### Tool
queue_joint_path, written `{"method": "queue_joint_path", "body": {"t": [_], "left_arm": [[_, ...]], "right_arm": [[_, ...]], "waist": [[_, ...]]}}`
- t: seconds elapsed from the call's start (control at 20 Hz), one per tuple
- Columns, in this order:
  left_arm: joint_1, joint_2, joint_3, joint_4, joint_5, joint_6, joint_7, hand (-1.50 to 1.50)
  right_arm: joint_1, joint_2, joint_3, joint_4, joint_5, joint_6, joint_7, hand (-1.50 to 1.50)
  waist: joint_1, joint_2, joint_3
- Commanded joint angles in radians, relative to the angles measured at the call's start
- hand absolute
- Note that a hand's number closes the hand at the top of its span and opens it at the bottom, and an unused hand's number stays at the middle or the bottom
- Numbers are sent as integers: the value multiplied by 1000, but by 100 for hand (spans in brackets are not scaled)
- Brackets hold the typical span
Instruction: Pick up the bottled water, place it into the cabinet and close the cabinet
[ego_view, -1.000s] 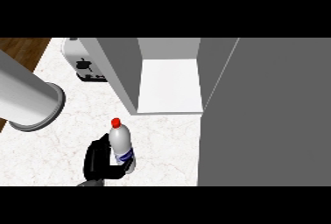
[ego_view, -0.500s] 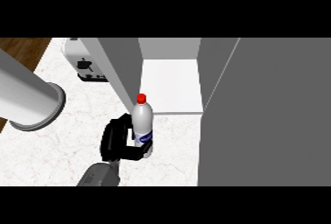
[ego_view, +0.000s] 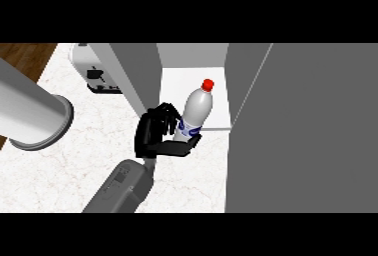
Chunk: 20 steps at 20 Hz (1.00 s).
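The bottled water (ego_view: 197, 107) is white with a red cap and a blue label, and it stands nearly upright in my left hand (ego_view: 156, 135). The fingers curl round its lower part from the left, and the thumb lies across its near side. Bottle and hand sit at the front edge of the open cabinet's white shelf (ego_view: 177, 82), with the bottle's top over the shelf. The cabinet door (ego_view: 310, 130) stands open at the right as a large grey panel. My right hand does not show; a thick grey cylinder stands at the left side.
A white toaster (ego_view: 97, 75) stands on the marble counter (ego_view: 66, 175) at the back left, beside the cabinet's grey side wall (ego_view: 140, 75). Wooden floor (ego_view: 22, 55) shows past the counter's left edge.
My left hand has carried the bottle away from me and to the right, from the open counter up to the shelf's front edge. The left forearm has moved along with the bottle.
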Motion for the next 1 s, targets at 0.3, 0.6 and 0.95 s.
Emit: {"method": "queue_joint_path", "body": {"t": [0.3, 0.6, 0.95], "left_arm": [[-307, -1, -95, 144, 44, 244, 150, 150], [-484, -1, -12, 378, 131, 254, 119, 150], [-598, 35, -35, 631, 17, 275, 96, 150]], "right_arm": [[-83, 12, -50, -13, -84, -1, 60, -150], [-30, -4, -66, -62, -102, 39, 32, -150], [-35, -9, -91, -55, -131, 60, 37, -150]], "waist": [[-8, 4, 0], [-37, 12, -1], [-48, 18, 0]]}}
